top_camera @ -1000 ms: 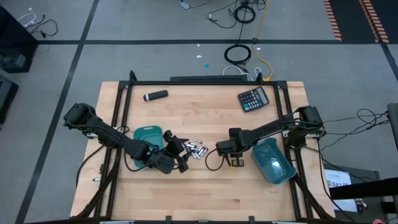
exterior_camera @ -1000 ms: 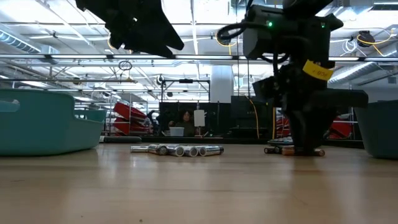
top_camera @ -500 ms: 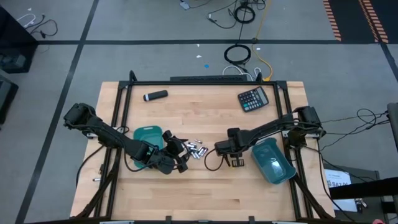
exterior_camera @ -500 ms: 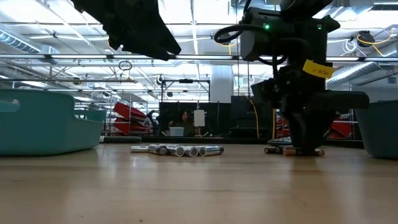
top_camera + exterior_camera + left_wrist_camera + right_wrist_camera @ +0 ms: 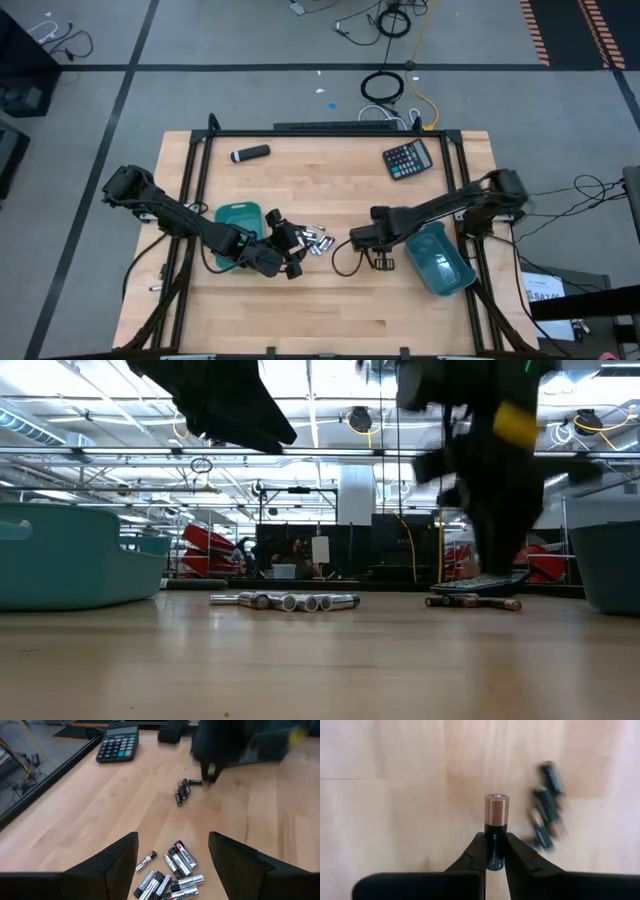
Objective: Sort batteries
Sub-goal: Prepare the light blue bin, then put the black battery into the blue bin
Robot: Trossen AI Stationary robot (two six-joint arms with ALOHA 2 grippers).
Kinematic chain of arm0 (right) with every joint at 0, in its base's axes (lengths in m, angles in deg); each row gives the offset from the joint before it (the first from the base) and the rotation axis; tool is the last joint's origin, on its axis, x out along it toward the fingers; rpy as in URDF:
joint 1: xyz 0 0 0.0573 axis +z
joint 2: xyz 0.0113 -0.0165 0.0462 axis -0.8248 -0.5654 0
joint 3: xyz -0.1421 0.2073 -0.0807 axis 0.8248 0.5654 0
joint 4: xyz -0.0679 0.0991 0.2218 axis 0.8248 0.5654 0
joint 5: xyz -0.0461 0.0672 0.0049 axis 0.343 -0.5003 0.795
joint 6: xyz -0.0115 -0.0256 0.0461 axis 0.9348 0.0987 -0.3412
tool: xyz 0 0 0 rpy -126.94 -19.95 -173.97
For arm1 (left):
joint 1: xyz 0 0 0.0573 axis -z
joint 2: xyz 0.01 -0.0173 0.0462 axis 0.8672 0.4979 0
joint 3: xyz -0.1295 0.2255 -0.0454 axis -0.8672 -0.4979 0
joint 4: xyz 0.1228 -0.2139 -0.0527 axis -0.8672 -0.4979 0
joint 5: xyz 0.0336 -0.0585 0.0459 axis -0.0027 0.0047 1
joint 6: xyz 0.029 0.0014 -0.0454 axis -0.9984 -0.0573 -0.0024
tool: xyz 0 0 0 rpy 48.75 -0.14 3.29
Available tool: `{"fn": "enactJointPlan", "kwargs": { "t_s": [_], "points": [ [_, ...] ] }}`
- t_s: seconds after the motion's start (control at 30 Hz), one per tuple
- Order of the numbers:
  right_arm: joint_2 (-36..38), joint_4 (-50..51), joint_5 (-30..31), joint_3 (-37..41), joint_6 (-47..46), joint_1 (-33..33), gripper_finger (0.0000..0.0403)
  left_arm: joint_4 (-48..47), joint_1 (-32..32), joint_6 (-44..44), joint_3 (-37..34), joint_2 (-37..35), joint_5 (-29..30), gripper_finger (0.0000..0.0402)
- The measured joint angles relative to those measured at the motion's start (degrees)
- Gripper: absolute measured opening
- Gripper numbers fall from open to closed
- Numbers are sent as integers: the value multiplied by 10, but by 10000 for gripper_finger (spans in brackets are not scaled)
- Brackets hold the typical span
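Observation:
Several silvery batteries lie in a loose pile on the table, which also shows in the low view and the left wrist view. A few smaller dark batteries lie to their right. My left gripper hovers open above the silvery pile, next to the left teal bin. My right gripper is above the dark batteries, shut on one black-and-copper battery. The right teal bin stands beside it. My right gripper pinches the black-and-copper battery by its black end between its two fingers. The fingers point down at the table from above and lie along the battery. The copper end sticks out past the fingertips. The battery is lifted clear of the table.
A black calculator lies near the far right corner and a black-and-grey marker-like cylinder near the far left. The teal bins show at both sides of the low view. Bare wood lies along the near edge.
My right gripper has risen from the small dark batteries, moving fast and slightly toward the table's right, and carries one battery up with it. The other dark batteries stay on the table. My left gripper has barely moved.

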Motion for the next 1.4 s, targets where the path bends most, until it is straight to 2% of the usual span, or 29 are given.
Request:
{"fn": "enactJointPlan", "kwargs": {
  "t_s": [0.2, 0.37, 0.5, 0.63, 0.77, 0.97, 1.07, 1.17, 1.27, 1.4],
  "points": [
    [108, 132, 0, -35, -75, 23, 23, 0, 0, 16, 0, 0, -43, 253],
    [180, 224, -42, -41, -177, 51, 23, 0, 0, 38, 0, 0, -53, 253],
    [207, 281, -56, -31, -245, 90, 33, 0, 0, 50, 0, 0, -54, 253],
    [207, 287, -55, -4, -278, 120, 38, -1, 0, 46, 0, 0, -59, 253],
    [207, 264, -61, 28, -284, 143, 66, -1, 0, 46, 0, 0, -72, 253],
    [207, 262, -55, 44, -285, 148, 174, -2, 0, 46, 0, 0, -90, 253],
    [207, 265, -53, 42, -255, 148, 207, -2, -2, 46, 0, 0, -91, 253],
    [207, 242, -51, 46, -225, 148, 210, -2, -5, 45, 0, 0, -97, 253],
    [207, 203, -39, 70, -208, 143, 196, -5, -7, 45, 0, 0, -97, 253],
    [195, 242, 74, 91, -206, 139, 175, -6, -7, 44, 0, 0, -97, 253]
  ]
}}
